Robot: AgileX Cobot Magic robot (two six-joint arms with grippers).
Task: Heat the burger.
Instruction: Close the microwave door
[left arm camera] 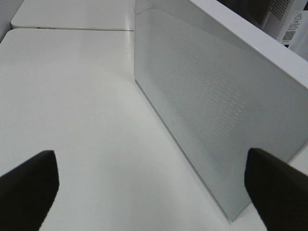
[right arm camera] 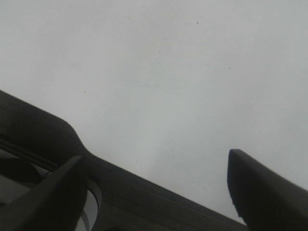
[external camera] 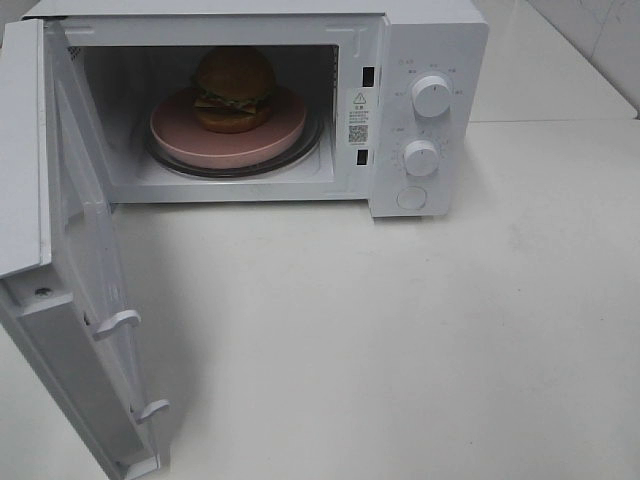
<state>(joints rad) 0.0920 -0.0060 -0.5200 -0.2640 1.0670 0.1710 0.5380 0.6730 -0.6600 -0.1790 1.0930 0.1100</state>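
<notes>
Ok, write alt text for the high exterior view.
A white microwave stands on a white table with its door wide open. Inside, a burger sits on a pink plate. No robot arm is in view.

Matte black fingers on both grippers, little else of the robot in view.

The left gripper (left arm camera: pixel 154 190) shows two thick, plain black fingers (left arm camera: pixel 29 187). They are dull and unmarked, and each is a blunt wedge whose inner face slopes to a rounded corner at the tip. The right gripper (right arm camera: pixel 156 180) has the same black fingers (right arm camera: pixel 262 190): one is blurred with a slanted edge, the other squared at the tip with a faintly paler rim. Beyond the jaws runs a dark bar (right arm camera: pixel 144 204) scored with fine parallel grooves, with a pale curved edge beside it. Whether the bar belongs to the arm cannot be told.
</notes>
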